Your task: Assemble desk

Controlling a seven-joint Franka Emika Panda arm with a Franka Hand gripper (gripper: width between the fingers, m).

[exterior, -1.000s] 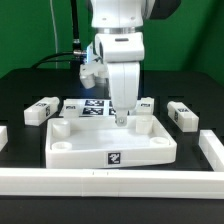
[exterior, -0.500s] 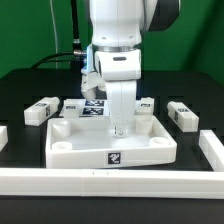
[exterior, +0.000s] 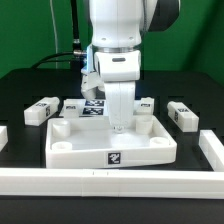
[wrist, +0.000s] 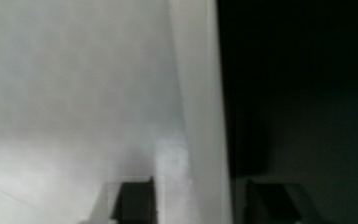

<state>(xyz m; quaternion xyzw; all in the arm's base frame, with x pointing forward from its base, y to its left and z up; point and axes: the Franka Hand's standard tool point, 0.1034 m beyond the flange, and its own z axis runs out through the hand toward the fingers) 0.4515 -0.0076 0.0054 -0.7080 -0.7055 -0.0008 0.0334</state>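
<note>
Gripper [exterior: 118, 126] fingers are set low at the far rim of the desk top [exterior: 75, 150] and are held partly open. In the wrist view the gripper [wrist: 202, 203] is seen astride that rim: one finger [wrist: 137, 203] is placed over the white inner floor of the desk top [wrist: 69, 100], the other over the dark outer side. A thin gap can be seen on each side of the wall. Nothing is clamped. Whether a pad brushes the rim cannot be told.

Nearest the exterior camera, a long white border rail [exterior: 60, 180] is laid across the front. Just behind it the desk top is found lying flat, with a black-and-white tag [exterior: 113, 157] on its near wall and round sockets [exterior: 60, 128] at its corners. One leg [exterior: 40, 110] is placed to the exterior view's left of it and another [exterior: 181, 113] to the right, both apart from it. Farther back, the marker board [exterior: 95, 108] is partly hidden by the arm [exterior: 115, 50].
</note>
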